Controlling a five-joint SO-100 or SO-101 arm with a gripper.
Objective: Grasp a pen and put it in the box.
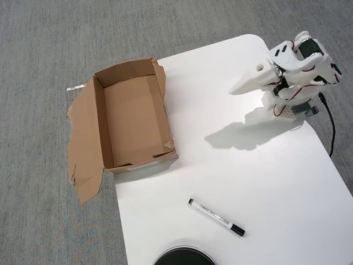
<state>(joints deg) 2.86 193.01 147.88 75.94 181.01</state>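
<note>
White plastic barrel, black cap and black end, fine dark print along the side: the pen [216, 217] is recorded lying flat and diagonal on the white table [287, 182], near the lower edge of the overhead view, well apart from everything else. It is judged light, rigid and smooth, so some rolling or slipping may be expected under a poor pinch. A hold across the middle of the barrel, jaws square to its long axis, is judged the most secure; the ends are narrower targets and would let it pivot. The print is too small to be read.

Brown corrugated cardboard: the box [135, 116] is set at the table's left edge in the overhead view, partly overhanging the grey carpet [44, 44], open upward and empty, with a torn flap spread flat along its left long side. Its walls are shallow and are judged easily nudged.

White printed plastic with red wiring: the gripper [237, 90] is held raised at the upper right, pointing toward the box, far from the pen. Its fingers are seen as one tapered wedge; whether they are apart or together cannot be told from above. The arm's base is partly hidden beneath its own links.

Black, round: an object [183, 258] is cut off by the lower frame edge and cannot be identified.
</note>
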